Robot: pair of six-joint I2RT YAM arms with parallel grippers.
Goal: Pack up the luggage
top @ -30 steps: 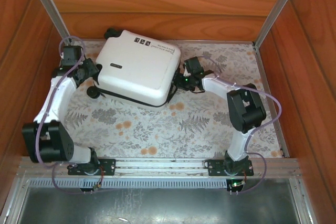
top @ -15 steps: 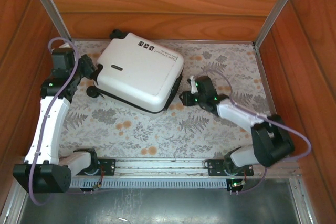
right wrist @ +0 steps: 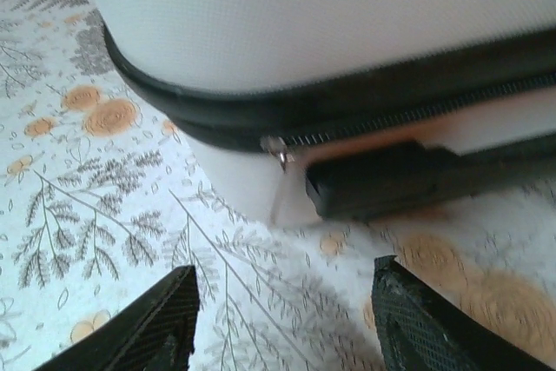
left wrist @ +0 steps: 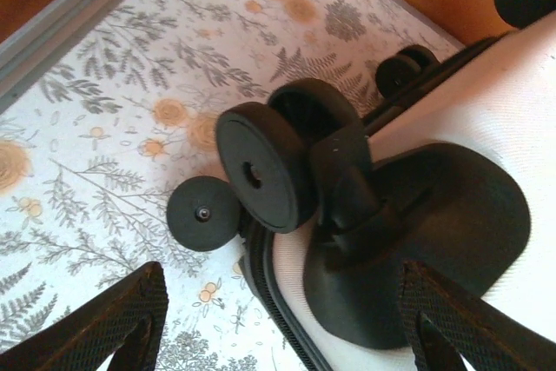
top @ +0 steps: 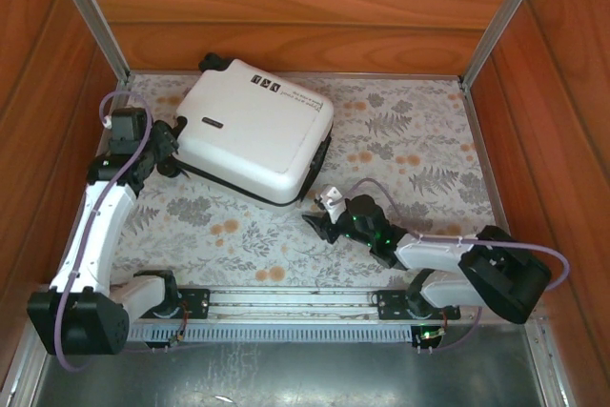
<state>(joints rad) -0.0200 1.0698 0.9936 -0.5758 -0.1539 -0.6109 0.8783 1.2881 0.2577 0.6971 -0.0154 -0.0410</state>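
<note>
The luggage (top: 255, 131) lies shut and flat on one broad side in the far left part of the table, turned askew to the table's edges, its glossy white shell upward with small black markings (top: 262, 80) near its far edge. Its wheeled end points left; in the left wrist view a large black wheel (left wrist: 261, 175) stands out from a black housing (left wrist: 417, 232) on the white shell (left wrist: 495, 93), with a smaller wheel (left wrist: 201, 212) just beside it, low over the cloth. The left gripper (top: 170, 145) sits at this wheeled end, its fingers spread wide (left wrist: 278, 327) with the wheels beyond and between them; whether they touch anything I cannot tell. Along the luggage's near right side runs the black zipper (right wrist: 417, 115), closed, with a small metal pull (right wrist: 278, 149) hanging at the corner and a black block-shaped part (right wrist: 373, 182) just under it against the shell (right wrist: 304, 15). The right gripper (top: 319, 221) is low over the table, near and to the right of that corner and apart from it, its fingers parted (right wrist: 287, 327) and holding nothing. The table is covered by a floral cloth (top: 429, 140), and wooden walls (top: 286, 7) rise on the left, right and far sides.
</note>
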